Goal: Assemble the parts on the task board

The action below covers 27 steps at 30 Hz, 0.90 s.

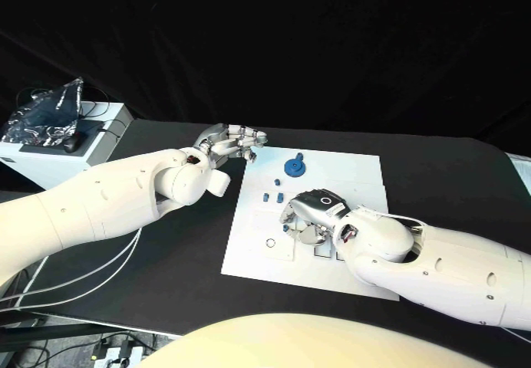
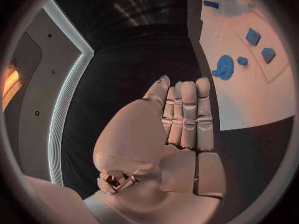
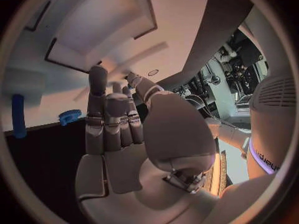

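Left hand (image 2: 181, 119) with fingers together, apparently empty, white task board (image 2: 249, 99) beyond, blue gear (image 2: 223, 66), small blue parts (image 2: 253, 36)

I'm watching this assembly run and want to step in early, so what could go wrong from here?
The right hand sits low over the task board, hiding the slots under it from the head view; it could knock the small blue pieces beside it. The left hand hovers off the board's far corner, near the blue gear, which a careless sweep might displace.
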Motion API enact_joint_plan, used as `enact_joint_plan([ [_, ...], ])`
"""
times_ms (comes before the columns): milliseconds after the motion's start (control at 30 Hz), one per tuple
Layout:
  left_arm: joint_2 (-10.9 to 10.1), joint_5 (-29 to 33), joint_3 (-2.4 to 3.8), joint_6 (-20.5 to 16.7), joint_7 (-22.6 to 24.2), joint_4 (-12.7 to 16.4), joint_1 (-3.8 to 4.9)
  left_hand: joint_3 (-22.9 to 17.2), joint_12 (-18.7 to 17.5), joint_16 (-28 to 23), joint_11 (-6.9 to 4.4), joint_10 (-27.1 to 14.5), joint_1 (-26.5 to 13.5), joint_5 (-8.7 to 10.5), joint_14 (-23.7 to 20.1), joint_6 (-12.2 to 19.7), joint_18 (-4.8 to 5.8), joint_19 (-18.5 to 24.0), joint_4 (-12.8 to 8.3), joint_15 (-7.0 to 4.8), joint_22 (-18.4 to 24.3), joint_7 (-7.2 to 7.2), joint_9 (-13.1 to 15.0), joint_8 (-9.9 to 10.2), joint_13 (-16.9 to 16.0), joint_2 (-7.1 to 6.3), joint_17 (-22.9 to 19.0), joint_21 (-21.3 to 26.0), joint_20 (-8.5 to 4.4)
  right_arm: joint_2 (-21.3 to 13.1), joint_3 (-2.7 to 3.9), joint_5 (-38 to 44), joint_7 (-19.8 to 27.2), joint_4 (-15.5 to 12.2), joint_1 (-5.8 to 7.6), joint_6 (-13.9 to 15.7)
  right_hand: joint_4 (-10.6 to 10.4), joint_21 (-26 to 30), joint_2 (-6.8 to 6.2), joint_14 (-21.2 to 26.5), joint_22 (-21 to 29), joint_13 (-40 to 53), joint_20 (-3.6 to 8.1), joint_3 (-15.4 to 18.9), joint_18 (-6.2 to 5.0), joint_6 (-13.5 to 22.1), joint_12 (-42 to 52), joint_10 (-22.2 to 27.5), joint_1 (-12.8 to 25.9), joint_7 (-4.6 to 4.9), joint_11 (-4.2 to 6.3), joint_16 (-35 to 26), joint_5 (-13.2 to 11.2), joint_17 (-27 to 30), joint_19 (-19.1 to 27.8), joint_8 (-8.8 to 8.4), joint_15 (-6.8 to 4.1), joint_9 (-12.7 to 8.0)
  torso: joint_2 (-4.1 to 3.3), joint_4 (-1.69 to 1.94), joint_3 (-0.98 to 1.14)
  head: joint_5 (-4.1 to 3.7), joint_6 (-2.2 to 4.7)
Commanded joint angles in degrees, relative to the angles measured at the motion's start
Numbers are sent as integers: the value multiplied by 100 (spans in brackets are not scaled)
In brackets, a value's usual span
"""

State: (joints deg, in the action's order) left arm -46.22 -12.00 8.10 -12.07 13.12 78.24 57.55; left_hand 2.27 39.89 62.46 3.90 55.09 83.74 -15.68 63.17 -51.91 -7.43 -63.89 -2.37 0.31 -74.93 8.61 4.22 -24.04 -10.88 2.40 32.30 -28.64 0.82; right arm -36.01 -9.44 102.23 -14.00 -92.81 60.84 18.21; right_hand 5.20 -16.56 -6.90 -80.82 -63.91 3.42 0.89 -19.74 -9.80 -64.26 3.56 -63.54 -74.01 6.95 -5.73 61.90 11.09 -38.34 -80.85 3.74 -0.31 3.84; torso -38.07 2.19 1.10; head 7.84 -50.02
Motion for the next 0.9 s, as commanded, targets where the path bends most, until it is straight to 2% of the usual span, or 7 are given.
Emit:
enact_joint_plan([
  [33, 1, -15, 6, 94, 14, 12, 2, 39, -18, -33, 8, -28, 20, -15, 34, 40, -67, -56, 8, 11, -60, -7, -8, -33, 9, 13, 8, 19, -3, 5, -12, -36, 64, 20, -20, -37, -99, 64, -3, 3, 46, -7, -32, 236, -97, 40, -19, 35, -110, 5, -3, 29, -7, 20, -39, -21, 34, -5, 3, -1, -1, 3, 2],
  [333, -14, -16, 5, 112, -6, 8, 2, 36, -19, -36, 9, -37, 31, -16, 33, 43, -68, -59, 5, 12, -65, -7, -8, -36, 16, 20, 10, 29, -2, -80, -16, -67, 102, -104, -29, 64, -339, 222, -47, 11, 82, -8, -33, 558, -94, 23, -21, 22, -311, 4, 0, 55, 21, 70, -130, -22, 30, -8, 0, 2, 4, 6, 2],
  [600, -21, -16, 5, 129, -17, 5, 2, 36, -19, -36, 9, -37, 31, -16, 33, 43, -68, -59, 5, 12, -65, -7, -8, -36, 16, 20, 10, 29, -2, -294, -13, -83, 97, -279, -31, 363, -330, 235, -114, 15, 66, -7, -37, 571, -95, 94, -20, 92, -320, -8, -13, 56, 35, 72, -133, -23, 39, -11, 6, -7, 4, -18, 2],
  [767, -23, -16, 4, 140, -22, -9, 2, 40, -18, -39, 12, -47, 30, -14, 29, 49, -68, -60, 5, 14, -70, -6, -8, -40, 21, 21, 12, 39, -1, -570, 33, -304, 197, -495, 10, 733, -464, 286, -263, 25, 83, -5, -68, 757, -119, 371, -18, 228, -393, -84, -42, 48, 0, 60, -148, -18, 63, -7, 5, -10, 3, -43, 2],
  [833, -21, -16, 4, 146, -24, -23, 2, 41, -20, -41, 16, -56, 28, -14, 25, 53, -68, -59, 7, 17, -71, -4, -8, -39, 23, 21, 12, 42, 0, -699, 66, -458, 250, -574, 68, 849, -508, 310, -316, 26, 96, -4, -78, 843, -124, 545, -18, 253, -432, -153, -55, 32, -25, 62, -154, -16, 74, -4, 7, -13, 4, -77, 2],
  [867, -19, -16, 4, 147, -24, -29, 2, 41, -20, -41, 16, -56, 28, -14, 25, 53, -68, -59, 7, 17, -71, -4, -8, -39, 23, 21, 12, 42, 0, -760, 81, -530, 273, -599, 106, 880, -532, 322, -316, 23, 102, -4, -81, 881, -128, 568, -20, 227, -458, -161, -49, 29, -22, 59, -161, -20, 71, -4, 9, -14, 3, -91, 2],
  [900, -18, -16, 4, 149, -24, -35, 2, 42, -21, -42, 18, -61, 29, -15, 23, 58, -68, -58, 6, 18, -71, -4, -8, -39, 24, 20, 13, 45, 1, -824, 95, -606, 292, -614, 150, 890, -535, 328, -317, 25, 103, -3, -78, 897, -127, 576, -17, 206, -477, -123, -42, 26, -20, 57, -166, -21, 66, -5, 8, -12, 2, -109, 2],
])
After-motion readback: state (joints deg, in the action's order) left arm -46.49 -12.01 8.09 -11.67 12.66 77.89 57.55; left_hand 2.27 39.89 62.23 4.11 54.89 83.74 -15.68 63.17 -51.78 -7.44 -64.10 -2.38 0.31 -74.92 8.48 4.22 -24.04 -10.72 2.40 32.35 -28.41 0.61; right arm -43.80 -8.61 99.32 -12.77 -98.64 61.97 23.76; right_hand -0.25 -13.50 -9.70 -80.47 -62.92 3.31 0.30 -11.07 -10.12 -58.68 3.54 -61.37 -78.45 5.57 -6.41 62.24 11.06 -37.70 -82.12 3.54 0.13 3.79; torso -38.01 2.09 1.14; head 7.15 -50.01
